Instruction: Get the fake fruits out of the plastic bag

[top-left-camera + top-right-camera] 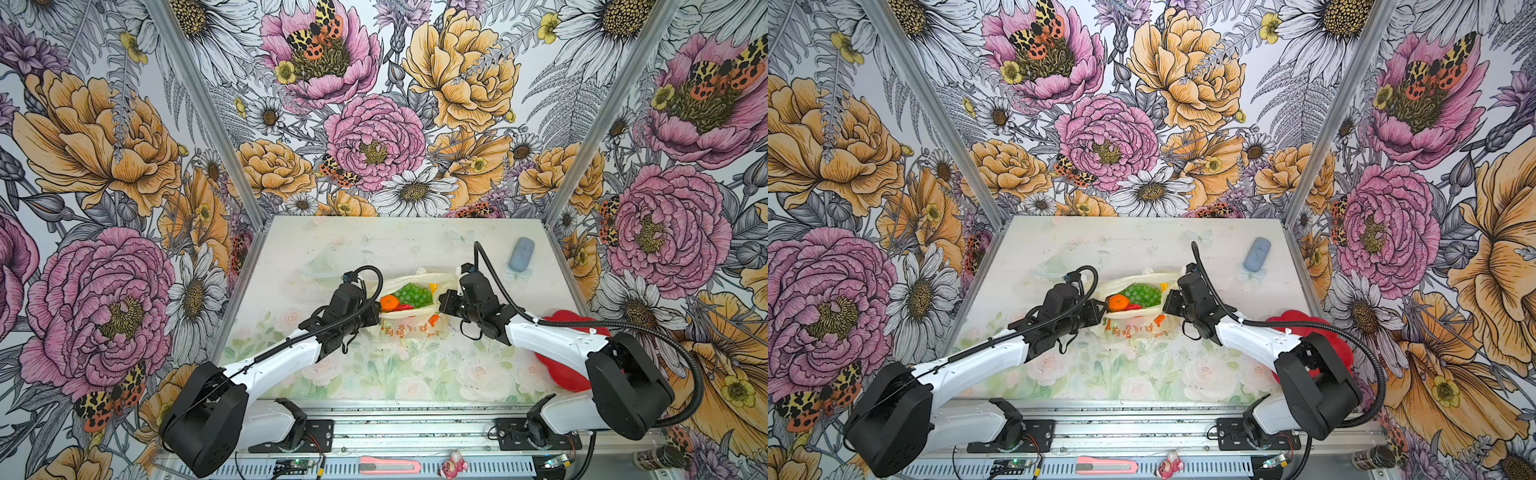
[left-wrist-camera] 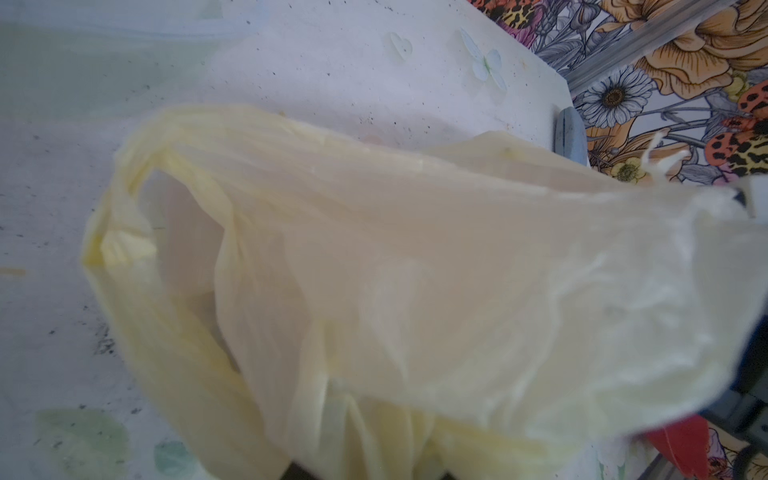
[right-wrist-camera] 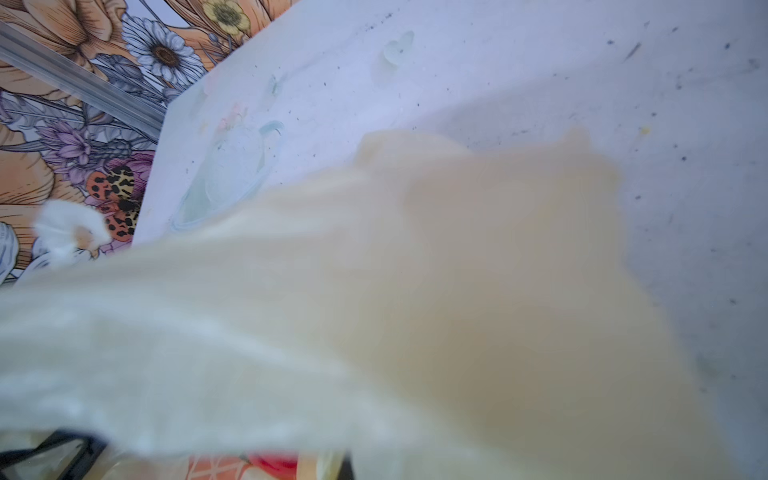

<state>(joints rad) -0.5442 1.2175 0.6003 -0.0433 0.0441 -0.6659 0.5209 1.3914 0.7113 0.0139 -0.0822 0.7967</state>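
The plastic bag [image 1: 415, 328] [image 1: 1133, 329] lies mid-table with its mouth pulled wide between my two grippers. Inside it show fake fruits: a green grape bunch [image 1: 411, 294] [image 1: 1142, 293], an orange [image 1: 389, 303] [image 1: 1118, 302], a red piece [image 1: 404, 308] and a bit of yellow [image 1: 433, 286]. My left gripper [image 1: 376, 309] [image 1: 1098, 309] is part open at the bag's left rim. My right gripper [image 1: 442, 301] [image 1: 1165, 301] is shut on its right rim. Cream film of the bag [image 2: 415, 270] [image 3: 415, 291] fills both wrist views and hides the fingers.
A red flower-shaped plate [image 1: 561, 357] lies at the right, partly under my right arm. A pale green print on the table top sits back left and a blue-grey oblong [image 1: 521, 253] back right. A pink utility knife [image 1: 388, 465] rests on the front rail.
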